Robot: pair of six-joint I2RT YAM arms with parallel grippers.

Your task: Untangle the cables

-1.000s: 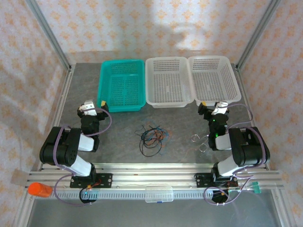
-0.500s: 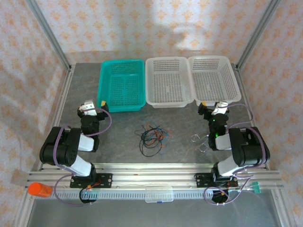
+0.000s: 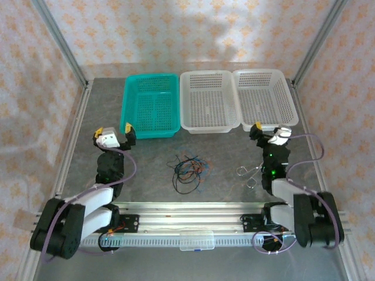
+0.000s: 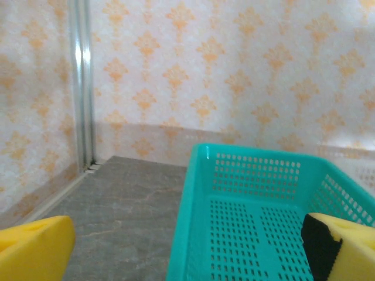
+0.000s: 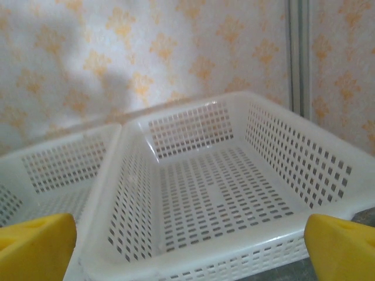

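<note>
Saw a grey table carrying everything, with three baskets in a row along its far side. Found the teal basket just ahead of the left hand and slightly to its right. Found the right white basket directly ahead of the right hand, and the middle white basket ahead and to its left. Held both hands wide apart and empty, raised above the table. Caught the yellow fingertips at opposite bottom corners of the left wrist view, and the same spread at the right wrist's fingertips. Spotted the cables lying as one loose tangle of black, blue and red-orange loops on the table, between the two hands and back toward the arm bases, touched by neither. Noticed a small silver scissors-like tool behind the right hand and to its left, apart from the cables.
</note>
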